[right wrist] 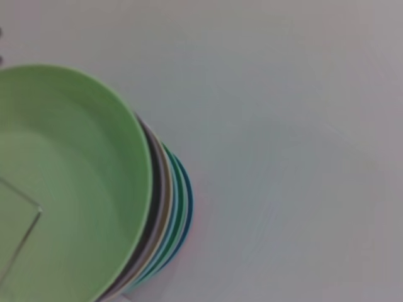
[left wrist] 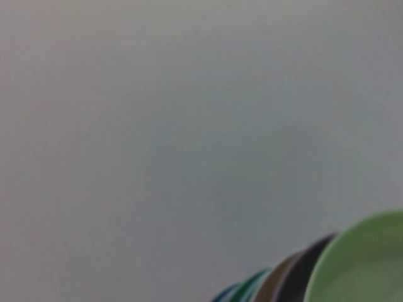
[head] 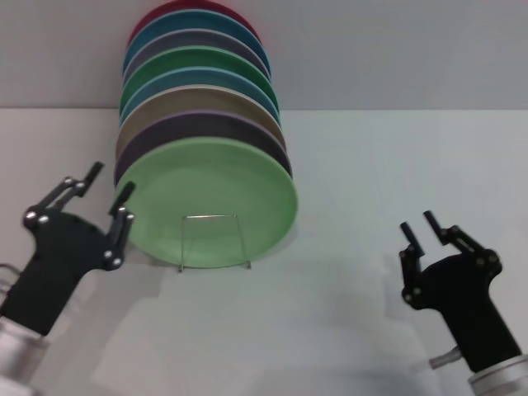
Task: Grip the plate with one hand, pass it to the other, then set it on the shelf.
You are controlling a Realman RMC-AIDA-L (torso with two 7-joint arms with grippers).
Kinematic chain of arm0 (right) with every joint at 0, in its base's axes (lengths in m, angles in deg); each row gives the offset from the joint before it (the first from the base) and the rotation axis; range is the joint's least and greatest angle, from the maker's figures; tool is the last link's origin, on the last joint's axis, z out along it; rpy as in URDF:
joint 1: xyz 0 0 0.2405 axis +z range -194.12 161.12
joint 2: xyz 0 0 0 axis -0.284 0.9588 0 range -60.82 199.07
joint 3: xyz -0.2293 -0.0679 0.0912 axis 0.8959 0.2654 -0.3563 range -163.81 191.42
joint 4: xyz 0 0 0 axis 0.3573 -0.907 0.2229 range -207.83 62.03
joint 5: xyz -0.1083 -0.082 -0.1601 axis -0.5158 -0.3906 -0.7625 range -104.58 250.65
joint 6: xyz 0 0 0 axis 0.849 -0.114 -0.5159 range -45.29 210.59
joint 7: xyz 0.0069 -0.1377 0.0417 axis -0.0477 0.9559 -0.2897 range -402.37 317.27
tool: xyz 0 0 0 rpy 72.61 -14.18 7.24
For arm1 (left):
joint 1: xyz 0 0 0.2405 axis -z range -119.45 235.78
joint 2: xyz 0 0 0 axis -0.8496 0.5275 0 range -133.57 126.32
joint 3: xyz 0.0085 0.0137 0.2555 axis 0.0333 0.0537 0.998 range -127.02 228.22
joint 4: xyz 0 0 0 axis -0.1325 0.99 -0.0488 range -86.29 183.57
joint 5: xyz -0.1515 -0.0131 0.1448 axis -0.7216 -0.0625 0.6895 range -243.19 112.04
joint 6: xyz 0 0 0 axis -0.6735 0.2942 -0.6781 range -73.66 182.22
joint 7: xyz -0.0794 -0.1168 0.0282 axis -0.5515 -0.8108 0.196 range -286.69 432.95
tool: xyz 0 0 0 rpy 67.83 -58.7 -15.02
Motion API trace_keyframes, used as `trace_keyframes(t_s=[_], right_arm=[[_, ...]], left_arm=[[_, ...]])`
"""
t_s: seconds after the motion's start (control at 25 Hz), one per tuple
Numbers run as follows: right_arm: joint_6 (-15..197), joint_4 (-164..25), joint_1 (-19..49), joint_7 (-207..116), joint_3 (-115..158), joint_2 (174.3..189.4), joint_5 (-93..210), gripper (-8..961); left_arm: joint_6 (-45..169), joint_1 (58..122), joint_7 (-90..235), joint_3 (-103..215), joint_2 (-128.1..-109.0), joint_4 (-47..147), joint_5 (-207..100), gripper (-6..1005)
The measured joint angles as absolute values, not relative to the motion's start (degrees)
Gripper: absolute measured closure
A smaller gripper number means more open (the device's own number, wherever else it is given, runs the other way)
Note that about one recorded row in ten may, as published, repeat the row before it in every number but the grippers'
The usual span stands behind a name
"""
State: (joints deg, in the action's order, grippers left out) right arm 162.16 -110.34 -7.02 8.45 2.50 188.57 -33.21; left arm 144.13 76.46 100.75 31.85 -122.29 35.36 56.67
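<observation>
Pale mint-green plate, silver wire shelf, white table.

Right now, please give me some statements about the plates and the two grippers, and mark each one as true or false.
1. The pale green plate stands at the front of the row in the wire rack. True.
2. The right gripper is holding the pale green plate. False: it is open, far off to the plate's side, touching nothing.
3. The left gripper is open, close to the edge of the pale green plate. True.
4. The pale green plate lies flat on the table. False: it stands tilted on its edge in the rack.
5. The red plate is at the back of the row. True.
</observation>
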Motion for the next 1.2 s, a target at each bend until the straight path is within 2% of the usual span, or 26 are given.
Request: trace_keyframes(t_s=[0.08, 0.28, 0.36, 0.48, 0.88, 1.08, 1.2], right_arm=[[162.2, -108.6, -6.5, 2.7, 0.6, 188.53, -33.2, 708], [162.8, -103.4, -4.5, -11.3, -2.6, 188.39, -33.2, 704], [163.5, -101.8, -3.9, -15.1, -2.9, 188.39, -33.2, 703], [165.9, -97.4, -1.9, -23.0, -3.1, 188.39, -33.3, 701], [171.1, -91.1, 1.6, -37.5, -5.0, 188.19, -33.1, 693], [171.4, -88.7, 3.9, -40.3, -5.8, 188.28, -32.8, 486], [171.3, -88.2, 4.4, -40.3, -6.3, 188.36, -32.7, 416]], left_arm=[[149.1, 74.2, 99.6, 31.9, -122.18, 35.4, 56.7, 638], [156.4, 70.0, 86.6, 30.9, -122.19, 35.3, 56.3, 602], [156.6, 69.5, 82.1, 29.7, -122.18, 35.4, 56.1, 552], [154.7, 69.1, 69.0, 25.3, -122.25, 36.1, 56.0, 476], [146.0, 70.9, 63.0, 22.7, -122.4, 35.3, 56.0, 198], [141.7, 71.3, 62.8, 20.0, -122.45, 34.5, 55.9, 199], [141.0, 71.3, 62.8, 19.4, -122.45, 34.5, 55.9, 209]])
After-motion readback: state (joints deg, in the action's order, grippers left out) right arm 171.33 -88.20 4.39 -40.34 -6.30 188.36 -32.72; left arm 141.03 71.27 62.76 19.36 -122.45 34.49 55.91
